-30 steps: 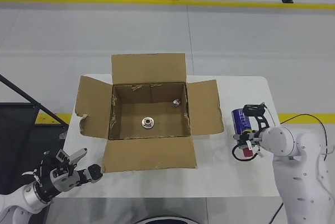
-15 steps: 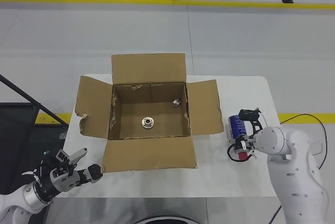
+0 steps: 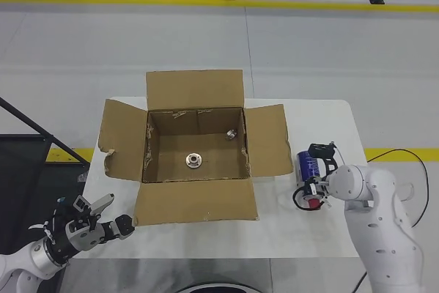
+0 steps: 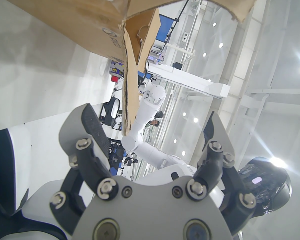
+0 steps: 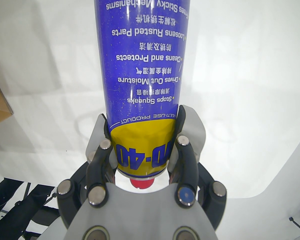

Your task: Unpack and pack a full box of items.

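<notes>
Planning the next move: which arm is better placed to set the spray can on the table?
Right. Its jaws are shut on the spray can, over the table beside the box. The left arm has open, empty jaws.

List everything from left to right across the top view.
Left end effector, open → metal ring on the box floor → small metal part by the box's right wall → blue spray can, gripped by the right end effector.
</notes>
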Tool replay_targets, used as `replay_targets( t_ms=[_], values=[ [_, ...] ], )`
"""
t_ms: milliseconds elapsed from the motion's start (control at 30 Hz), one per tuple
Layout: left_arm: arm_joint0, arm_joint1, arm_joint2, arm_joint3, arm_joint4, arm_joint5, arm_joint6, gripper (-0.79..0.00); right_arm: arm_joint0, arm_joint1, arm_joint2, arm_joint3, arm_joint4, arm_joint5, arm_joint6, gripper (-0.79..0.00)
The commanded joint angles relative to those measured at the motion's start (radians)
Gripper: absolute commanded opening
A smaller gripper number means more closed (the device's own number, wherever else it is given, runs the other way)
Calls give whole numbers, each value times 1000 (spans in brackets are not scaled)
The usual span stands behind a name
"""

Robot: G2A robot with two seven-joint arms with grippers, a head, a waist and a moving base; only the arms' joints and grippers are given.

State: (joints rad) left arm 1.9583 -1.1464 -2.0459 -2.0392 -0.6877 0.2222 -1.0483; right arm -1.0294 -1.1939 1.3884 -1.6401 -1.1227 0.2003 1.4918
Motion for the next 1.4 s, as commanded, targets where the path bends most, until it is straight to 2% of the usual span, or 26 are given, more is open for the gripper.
replay_targets(
  t_ms=[0,167,433,733,1033,1100,1367],
  values=[
    [0,0,0,0,0,0,0,0,1,0,-3,1,0,3,1,-542],
    [0,0,0,0,0,0,0,0,6,0,-10,7,7,5,2,-523],
    [0,0,0,0,0,0,0,0,13,0,-25,17,18,0,2,-434],
    [0,0,0,0,0,0,0,0,18,2,-32,23,23,-3,4,-400],
    [0,0,0,0,0,0,0,0,13,4,-38,22,29,3,-3,-323],
    [0,0,0,0,0,0,0,0,11,4,-39,19,29,5,-3,-249],
    [0,0,0,0,0,0,0,0,1,7,-38,2,24,10,0,-120]
  ],
)
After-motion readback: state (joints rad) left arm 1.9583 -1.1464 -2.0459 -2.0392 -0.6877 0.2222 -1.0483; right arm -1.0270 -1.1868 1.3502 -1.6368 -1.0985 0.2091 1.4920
